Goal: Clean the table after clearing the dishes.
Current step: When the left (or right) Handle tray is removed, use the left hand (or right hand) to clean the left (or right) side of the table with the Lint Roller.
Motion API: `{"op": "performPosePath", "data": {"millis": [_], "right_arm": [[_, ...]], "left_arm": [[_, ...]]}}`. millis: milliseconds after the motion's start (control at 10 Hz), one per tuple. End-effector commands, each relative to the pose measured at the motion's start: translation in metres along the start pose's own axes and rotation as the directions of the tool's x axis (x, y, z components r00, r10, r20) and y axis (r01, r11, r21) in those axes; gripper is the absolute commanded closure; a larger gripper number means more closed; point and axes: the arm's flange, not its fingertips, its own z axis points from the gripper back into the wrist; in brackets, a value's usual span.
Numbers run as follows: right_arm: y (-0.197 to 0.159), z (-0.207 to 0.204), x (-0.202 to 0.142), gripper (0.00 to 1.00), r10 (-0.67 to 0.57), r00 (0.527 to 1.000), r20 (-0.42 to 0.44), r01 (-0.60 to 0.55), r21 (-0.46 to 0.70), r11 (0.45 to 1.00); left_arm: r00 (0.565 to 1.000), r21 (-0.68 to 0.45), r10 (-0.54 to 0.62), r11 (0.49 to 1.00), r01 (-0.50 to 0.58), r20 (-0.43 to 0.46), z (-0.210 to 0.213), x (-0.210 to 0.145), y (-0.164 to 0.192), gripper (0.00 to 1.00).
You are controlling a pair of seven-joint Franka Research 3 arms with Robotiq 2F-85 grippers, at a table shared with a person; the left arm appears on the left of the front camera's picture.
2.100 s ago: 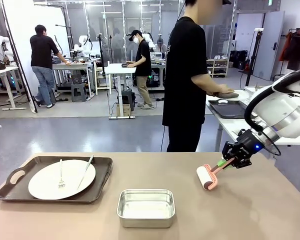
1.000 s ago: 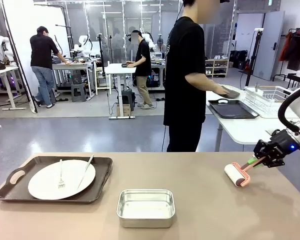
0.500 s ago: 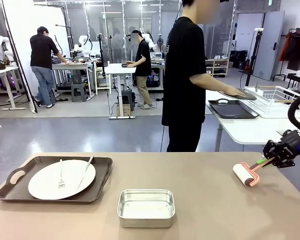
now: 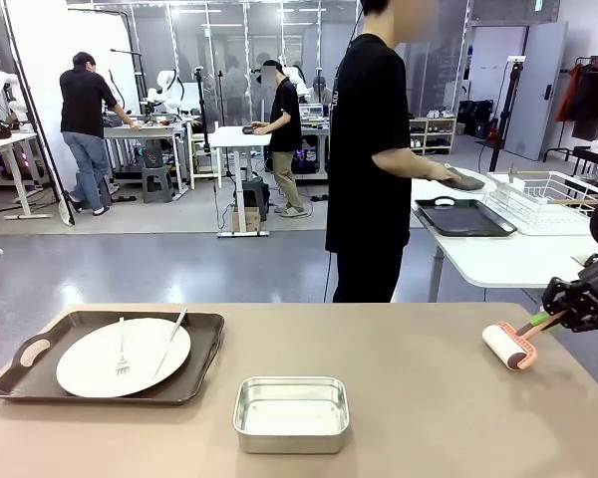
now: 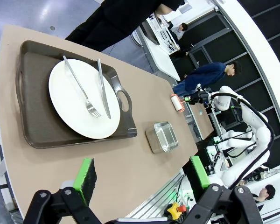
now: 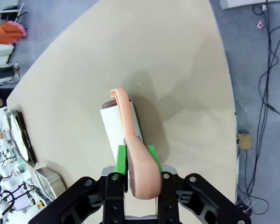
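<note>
- One tan counter [image 4: 409,418] is pictured, with one dark tray [image 4: 204,329] set at its left end.
- One white plate [image 4: 90,368] is carried on the tray; one fork [image 4: 122,351] and one knife [image 4: 169,342] are laid side by side on it.
- One steel pan [image 4: 291,413] is placed mid-counter near the front edge, apart from the tray.
- One pink lint roller [image 4: 508,347] is clamped by its handle in the right gripper [image 4: 553,319], its head near the counter's right edge; contact cannot be told.
- The left gripper [image 5: 142,172] is held wide above the counter, with nothing between its pads.
- Three people in black [image 4: 369,149] shirts are seen at the far side.
</note>
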Motion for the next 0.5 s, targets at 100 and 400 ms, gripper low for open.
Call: {"op": "performPosePath", "data": {"millis": [100,400], "right_arm": [[-0.026,-0.025,-0.013,0.79,-0.017,0.997,0.078,0.035,-0.226,0.973],[-0.021,-0.014,-0.019,0.79,0.013,0.99,0.141,0.029,-0.296,0.955]], "left_arm": [[1.0,-0.012,0.001,1.0,-0.001,0.008,0.002,-0.001,-0.001,0.0],[1.0,-0.012,0.001,1.0,-0.001,0.008,0.002,-0.001,-0.001,0.0]]}}
